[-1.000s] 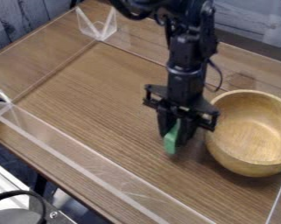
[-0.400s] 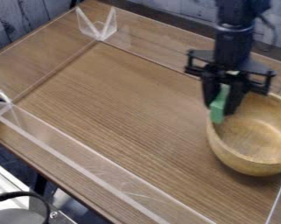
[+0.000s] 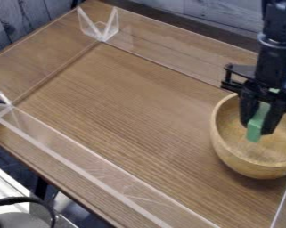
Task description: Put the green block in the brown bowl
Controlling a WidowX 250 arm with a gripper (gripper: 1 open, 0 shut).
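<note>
The green block (image 3: 256,126) is a thin bright-green bar hanging upright in the air over the hollow of the brown bowl (image 3: 228,147). My gripper (image 3: 263,110) points straight down and is shut on the block's upper end, with the lower half of the bar showing below the fingertips. The bowl is round, light-brown wood with a thick rim, and it sits on the table at the right. The block's lower end is inside the bowl's outline, above its floor.
The wooden table (image 3: 110,98) is bordered by low clear plastic walls (image 3: 61,147) along its left and front sides. A clear bracket (image 3: 101,27) stands at the far corner. The bowl lies close to the table's right edge.
My gripper has carried the green block to the right, from the tabletop left of the bowl, over the rim, to above the bowl's inside. The bowl has not moved.
</note>
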